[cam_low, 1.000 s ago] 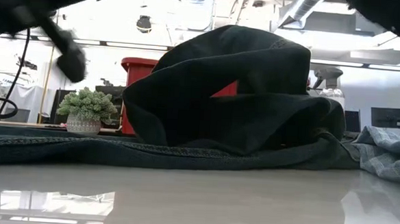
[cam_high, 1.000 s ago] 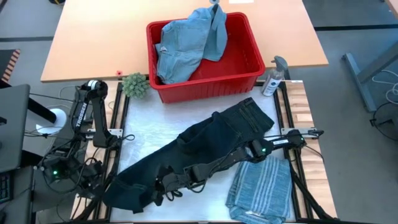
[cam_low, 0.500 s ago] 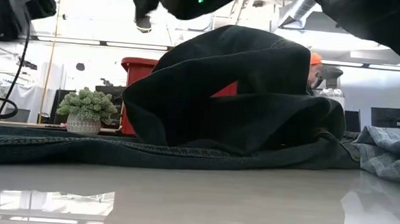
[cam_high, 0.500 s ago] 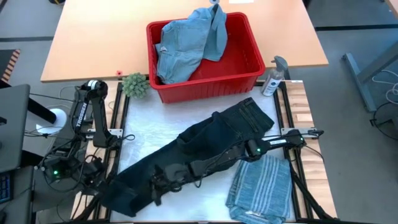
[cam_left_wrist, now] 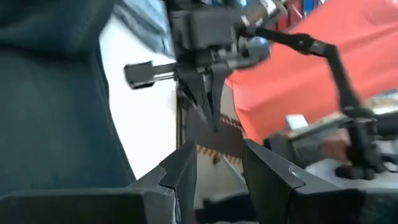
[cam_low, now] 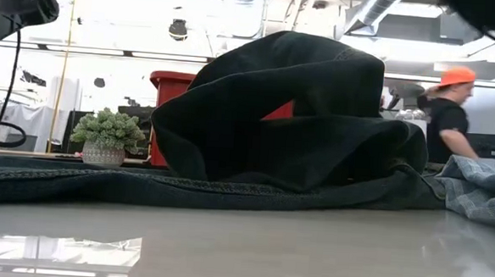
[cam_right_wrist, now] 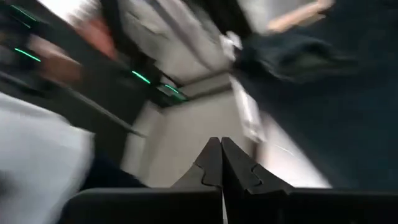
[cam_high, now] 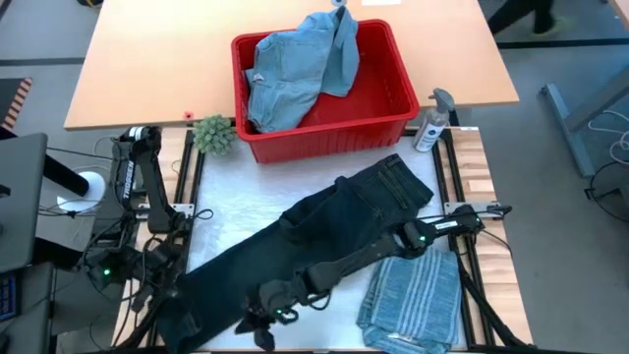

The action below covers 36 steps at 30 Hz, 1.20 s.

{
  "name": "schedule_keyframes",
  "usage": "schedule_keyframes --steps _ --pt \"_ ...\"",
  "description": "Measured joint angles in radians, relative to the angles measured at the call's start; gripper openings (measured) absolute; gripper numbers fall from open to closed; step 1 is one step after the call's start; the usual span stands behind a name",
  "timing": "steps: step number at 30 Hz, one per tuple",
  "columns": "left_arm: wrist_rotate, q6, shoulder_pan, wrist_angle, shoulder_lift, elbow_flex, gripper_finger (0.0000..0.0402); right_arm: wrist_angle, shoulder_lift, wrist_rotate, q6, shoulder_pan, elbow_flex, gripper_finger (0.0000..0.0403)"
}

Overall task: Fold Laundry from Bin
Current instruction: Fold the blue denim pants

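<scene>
Meanwhile, the right gripper [cam_high: 263, 329] has been carried across the lower leg of the long dark navy trousers [cam_high: 324, 231], off its side towards the table's front edge. Its fingers [cam_right_wrist: 214, 163] are pressed fully together with nothing between them. The left gripper [cam_left_wrist: 217, 171], at the table's left edge beside the trouser leg's end, is held partly open around empty air. The trousers are laid diagonally on the white table top [cam_high: 236, 211], the waistband near the bright red rectangular plastic bin [cam_high: 393, 123], with a hump bunched at mid-length. Light blue denim pieces [cam_high: 295, 69] are left in the bin; a folded blue-grey striped shirt [cam_high: 413, 295] is set just beside the trousers. A smoothing pass seems to have been finished, so folding could be started next.
</scene>
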Motion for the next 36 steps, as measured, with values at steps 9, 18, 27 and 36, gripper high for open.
schedule_keyframes --steps 9,18,27,36 --pt "-0.169 0.200 0.147 0.217 -0.053 0.000 0.0115 -0.842 -0.468 0.786 0.079 0.133 0.008 0.0022" --pt "-0.142 0.387 0.297 0.365 -0.093 0.000 0.0115 -1.508 -0.573 0.981 0.995 0.187 -0.095 0.0022" --pt "-0.060 0.384 0.413 0.412 -0.091 -0.001 0.0115 -1.530 -0.638 0.578 1.132 0.048 -0.548 0.0030" --pt "0.183 0.389 0.588 0.470 -0.128 0.018 0.0115 -1.381 -1.118 0.676 0.991 0.035 -0.887 0.0017"
